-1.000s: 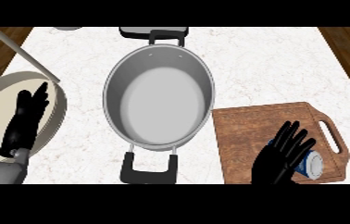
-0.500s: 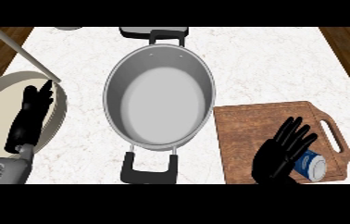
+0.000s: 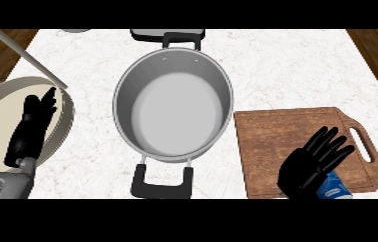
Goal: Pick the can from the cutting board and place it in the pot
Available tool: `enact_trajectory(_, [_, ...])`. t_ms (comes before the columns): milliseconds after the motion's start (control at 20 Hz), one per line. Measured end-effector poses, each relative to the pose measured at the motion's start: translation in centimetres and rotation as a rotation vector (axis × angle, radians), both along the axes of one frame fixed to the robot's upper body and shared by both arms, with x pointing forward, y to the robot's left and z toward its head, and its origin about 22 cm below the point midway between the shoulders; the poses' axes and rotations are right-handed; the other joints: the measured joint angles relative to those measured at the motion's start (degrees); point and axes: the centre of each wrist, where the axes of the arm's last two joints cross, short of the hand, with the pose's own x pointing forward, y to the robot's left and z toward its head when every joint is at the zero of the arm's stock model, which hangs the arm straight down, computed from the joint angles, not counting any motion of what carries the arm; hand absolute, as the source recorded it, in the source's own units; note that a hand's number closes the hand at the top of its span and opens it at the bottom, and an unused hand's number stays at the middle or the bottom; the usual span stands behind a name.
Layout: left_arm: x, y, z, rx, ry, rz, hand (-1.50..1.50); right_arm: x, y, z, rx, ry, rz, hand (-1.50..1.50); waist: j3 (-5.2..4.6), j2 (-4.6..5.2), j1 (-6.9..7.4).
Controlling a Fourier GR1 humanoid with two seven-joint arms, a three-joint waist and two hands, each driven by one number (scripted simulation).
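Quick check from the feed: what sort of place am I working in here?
Most likely a kitchen counter: a pale marble-look worktop carries a steel pot with black handles and a wooden cutting board with a can on it.

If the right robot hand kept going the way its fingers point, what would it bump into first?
Probably the cutting board's handle slot: the right robot hand points up and right across the cutting board. Height is unclear, so it might pass above it.
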Motion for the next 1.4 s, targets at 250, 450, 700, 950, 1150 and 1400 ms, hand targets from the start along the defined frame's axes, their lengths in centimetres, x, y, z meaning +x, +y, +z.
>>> enact_trajectory(250, [-0.5, 0.1, 0.3, 0.005, 0.008, 0.002, 0.00, 0.7, -1.0, 0.2, 0.013, -0.009, -0.028, -1.50, 0.01, 0.15, 0.10])
enact_trajectory(450, [-1.0, 0.0, 0.2, -0.002, 0.004, 0.001, 0.00, 0.6, -1.5, 0.3, 0.017, -0.014, -0.041, -1.50, -0.15, 0.13, 0.07])
enact_trajectory(700, [-0.8, 0.3, 0.2, -0.007, 0.003, 0.008, 0.00, 0.9, -2.8, 1.0, 0.041, -0.033, -0.061, 1.50, -0.10, 0.22, -0.06])
enact_trajectory(950, [-0.4, 0.3, 0.5, -0.002, 0.005, 0.007, 0.00, 1.4, -3.4, 1.1, 0.043, -0.023, -0.044, 1.50, -0.09, 0.24, 0.12])
enact_trajectory(1150, [-0.2, 0.2, 0.1, -0.004, 0.014, 0.006, 0.00, 1.5, -3.8, 1.0, -0.027, 0.003, 0.006, 1.50, 0.21, 0.38, 0.03])
enact_trajectory(1400, [-0.2, 0.0, -0.1, -0.003, 0.010, 0.009, 0.00, 1.4, -4.4, 0.4, -0.119, 0.030, 0.062, 1.50, 0.36, 0.29, 0.03])
